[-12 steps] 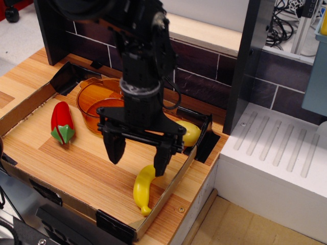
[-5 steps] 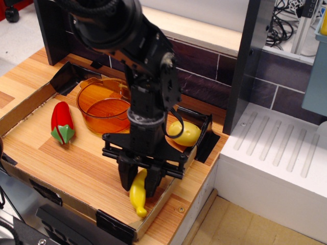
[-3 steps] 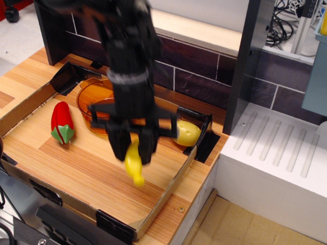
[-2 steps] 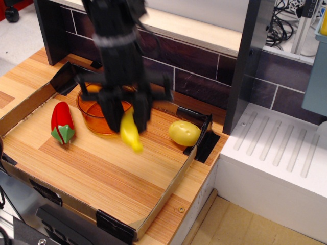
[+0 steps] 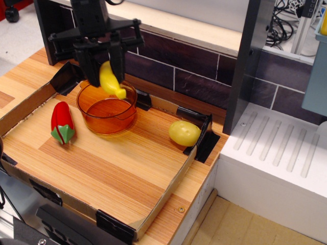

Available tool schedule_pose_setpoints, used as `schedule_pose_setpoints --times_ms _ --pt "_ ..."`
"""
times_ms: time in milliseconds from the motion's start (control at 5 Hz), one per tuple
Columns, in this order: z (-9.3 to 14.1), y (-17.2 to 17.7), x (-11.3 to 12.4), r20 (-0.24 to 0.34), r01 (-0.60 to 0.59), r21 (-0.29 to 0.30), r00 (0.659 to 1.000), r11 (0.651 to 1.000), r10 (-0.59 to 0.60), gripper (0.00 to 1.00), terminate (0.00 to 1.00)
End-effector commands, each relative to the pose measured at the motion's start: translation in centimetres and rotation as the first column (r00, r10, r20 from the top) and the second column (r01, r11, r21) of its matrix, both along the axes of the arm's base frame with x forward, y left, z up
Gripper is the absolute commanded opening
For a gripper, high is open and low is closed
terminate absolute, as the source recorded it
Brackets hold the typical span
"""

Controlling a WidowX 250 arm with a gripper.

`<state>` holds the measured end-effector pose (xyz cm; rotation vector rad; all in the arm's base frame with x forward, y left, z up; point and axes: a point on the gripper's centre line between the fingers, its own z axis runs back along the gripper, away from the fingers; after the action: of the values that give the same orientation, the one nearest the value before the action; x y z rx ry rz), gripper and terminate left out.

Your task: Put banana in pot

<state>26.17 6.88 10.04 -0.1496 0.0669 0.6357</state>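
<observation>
- our claw (image 5: 106,71) sits in the upper left of the frame, clenched around the banana (image 5: 110,80), which hangs tip-down between its fingers.
- a couple of seconds ago the banana lay on the wooden desk (image 5: 117,168) near the lower right rim of the tray; we have since closed on it, lifted it and carried it up and left across the frame.
- the banana is now in the air above the orange pot (image 5: 106,107), its lower tip seemingly over the pot's far side, not touching it as far as we can tell.
- that means the pick and the carry look done; what remains, we judge, is lowering a little and letting go.
- the red pepper (image 5: 62,123) at the left and the pale yellow potato-like lump (image 5: 184,132) at the right sit where they were, clear of the pot.
</observation>
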Motion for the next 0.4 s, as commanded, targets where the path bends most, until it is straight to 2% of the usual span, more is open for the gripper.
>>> schedule_pose_setpoints --times_ms 0,200 --pt "-2.1 3.6 2.1 0.015 -0.08 0.088 0.997 0.993 0.079 0.0 0.0" --pt "-3.2 4.6 2.9 0.002 -0.109 0.114 0.994 0.988 0.109 0.0 0.0"
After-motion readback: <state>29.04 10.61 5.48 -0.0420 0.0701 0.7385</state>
